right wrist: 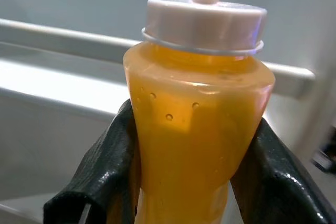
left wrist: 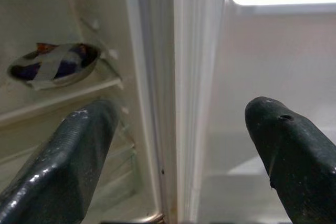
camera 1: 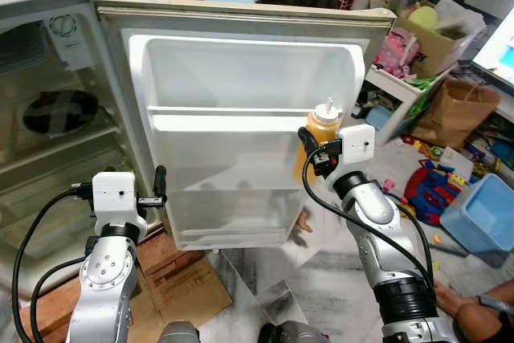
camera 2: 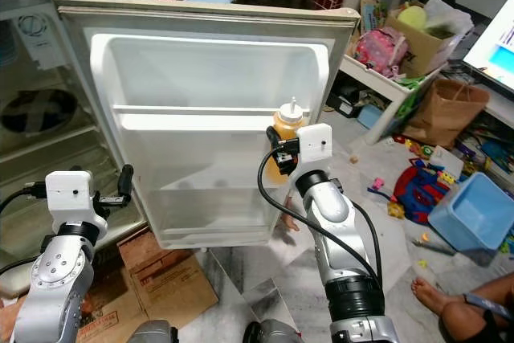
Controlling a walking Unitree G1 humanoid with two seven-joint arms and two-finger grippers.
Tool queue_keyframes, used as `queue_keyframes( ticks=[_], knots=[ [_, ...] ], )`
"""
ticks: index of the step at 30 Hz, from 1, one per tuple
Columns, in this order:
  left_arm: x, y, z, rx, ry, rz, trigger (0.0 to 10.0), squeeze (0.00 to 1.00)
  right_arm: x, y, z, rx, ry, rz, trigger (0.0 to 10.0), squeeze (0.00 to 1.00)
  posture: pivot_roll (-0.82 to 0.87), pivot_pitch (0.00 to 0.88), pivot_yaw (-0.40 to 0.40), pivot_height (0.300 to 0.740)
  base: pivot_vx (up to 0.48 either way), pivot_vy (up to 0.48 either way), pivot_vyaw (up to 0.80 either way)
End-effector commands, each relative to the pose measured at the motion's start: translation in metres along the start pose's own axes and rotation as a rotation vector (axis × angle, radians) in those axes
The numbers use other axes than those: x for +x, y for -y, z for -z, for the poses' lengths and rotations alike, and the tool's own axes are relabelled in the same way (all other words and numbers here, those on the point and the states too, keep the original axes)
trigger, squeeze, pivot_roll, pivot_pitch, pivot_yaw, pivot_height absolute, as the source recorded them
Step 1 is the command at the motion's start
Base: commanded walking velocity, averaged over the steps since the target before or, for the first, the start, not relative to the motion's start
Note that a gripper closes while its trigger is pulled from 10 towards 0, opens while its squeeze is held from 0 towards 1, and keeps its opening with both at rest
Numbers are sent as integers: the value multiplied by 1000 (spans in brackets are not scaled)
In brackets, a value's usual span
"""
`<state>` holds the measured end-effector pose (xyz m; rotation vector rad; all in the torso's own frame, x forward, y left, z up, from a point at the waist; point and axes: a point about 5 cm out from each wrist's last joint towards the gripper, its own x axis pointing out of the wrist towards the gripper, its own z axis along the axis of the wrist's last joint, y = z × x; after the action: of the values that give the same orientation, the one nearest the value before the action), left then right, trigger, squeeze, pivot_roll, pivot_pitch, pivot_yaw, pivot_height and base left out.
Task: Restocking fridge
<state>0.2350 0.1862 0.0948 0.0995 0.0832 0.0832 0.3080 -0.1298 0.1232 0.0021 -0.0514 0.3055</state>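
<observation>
While the right gripper is clamped on the bottle, upright for shelving at 3 o'clock, the door is straddled by the spread left gripper.

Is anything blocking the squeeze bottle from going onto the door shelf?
Nothing visible does. The right gripper is shut on the orange squeeze bottle, held upright at the right end of the fridge door. The door shelf beside it looks bare. The left gripper is open at the door's hinge edge.
</observation>
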Motion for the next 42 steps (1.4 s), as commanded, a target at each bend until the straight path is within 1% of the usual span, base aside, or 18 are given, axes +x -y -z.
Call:
queue_keyframes(
  ticks=[1, 3, 12, 24, 31, 34, 42],
  knots=[
    [0, 1, -1, 11, 0, 5, 10000, 0, 3, 2, -7, -11, 30, -3, 10000, 0, 72, 0, -84, 740, 0, 0, 513],
    [0, 1, -1, 10, 1, 9, 10000, 0, 3, 2, -7, -10, 30, -1, 10000, 0, 71, 0, -83, 740, 0, 0, 0],
    [1, 1, -2, 6, 6, -4, 10000, 0, 2, 3, -7, -3, 34, 3, 10000, 0, 69, 1, -85, 740, 0, -419, 0],
    [3, -6, -1, -9, -1, -70, 10000, 0, 3, 2, -8, 8, 44, -1, 10000, 0, 69, 0, -85, 740, 0, 0, 0],
    [4, -7, -1, -20, -5, -73, 10000, 0, 3, 1, -8, 12, 46, -2, 10000, 0, 68, 0, -84, 740, 0, 0, 0],
    [3, -8, -2, -14, 11, -71, 10000, 0, 3, 1, -9, 12, 48, -3, 10000, 0, 67, 0, -84, 740, 84, 391, 0],
    [4, -9, -3, -20, 15, -76, 10000, 0, 3, 1, -9, 12, 50, -3, 10000, 0, 66, 0, -85, 740, 248, 331, 0]
  ],
)
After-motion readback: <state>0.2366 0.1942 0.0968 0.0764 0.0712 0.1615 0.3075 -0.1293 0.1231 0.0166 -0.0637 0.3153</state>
